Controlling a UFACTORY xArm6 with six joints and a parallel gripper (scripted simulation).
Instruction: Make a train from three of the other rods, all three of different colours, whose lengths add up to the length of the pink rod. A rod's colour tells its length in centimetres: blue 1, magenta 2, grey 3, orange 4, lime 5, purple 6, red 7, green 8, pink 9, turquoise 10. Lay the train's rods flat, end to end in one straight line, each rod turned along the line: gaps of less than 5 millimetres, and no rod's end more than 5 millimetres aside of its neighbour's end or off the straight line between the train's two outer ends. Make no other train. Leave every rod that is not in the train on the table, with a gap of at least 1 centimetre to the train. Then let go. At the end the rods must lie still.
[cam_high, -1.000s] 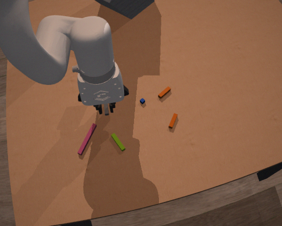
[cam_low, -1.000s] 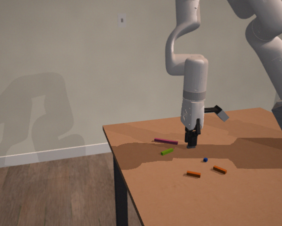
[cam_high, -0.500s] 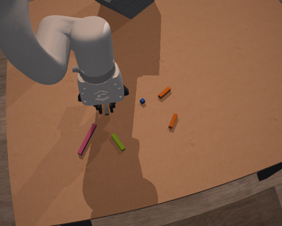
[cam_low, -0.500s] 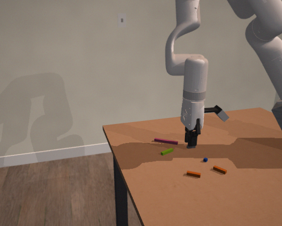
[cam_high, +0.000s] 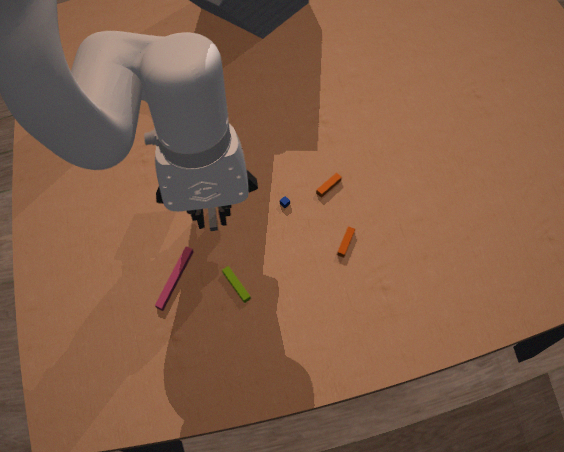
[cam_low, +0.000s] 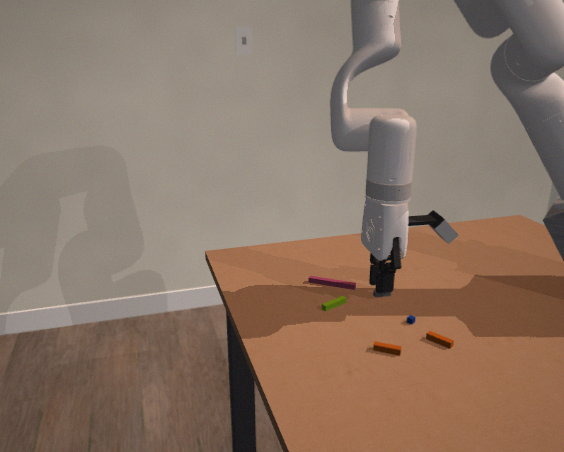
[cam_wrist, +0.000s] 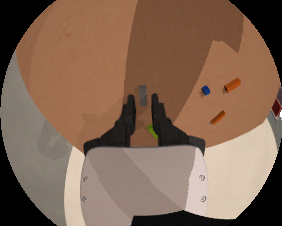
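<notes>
Two orange rods (cam_high: 329, 185) (cam_high: 346, 242) (cam_low: 439, 340) (cam_low: 387, 348) (cam_wrist: 232, 85) (cam_wrist: 218, 118) lie apart; gripper (cam_high: 212, 222) (cam_low: 383, 290) (cam_wrist: 143, 102) partly spread over grey rod (cam_high: 213, 220) (cam_low: 382, 294) (cam_wrist: 143, 95), fingers clear on both sides.

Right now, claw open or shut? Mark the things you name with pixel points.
Open, though only partway: in the wrist view the claw (cam_high: 212, 223) (cam_low: 384, 290) (cam_wrist: 143, 102) shows a gap on each side of the grey rod (cam_high: 213, 222) (cam_low: 382, 294) (cam_wrist: 143, 94).
</notes>
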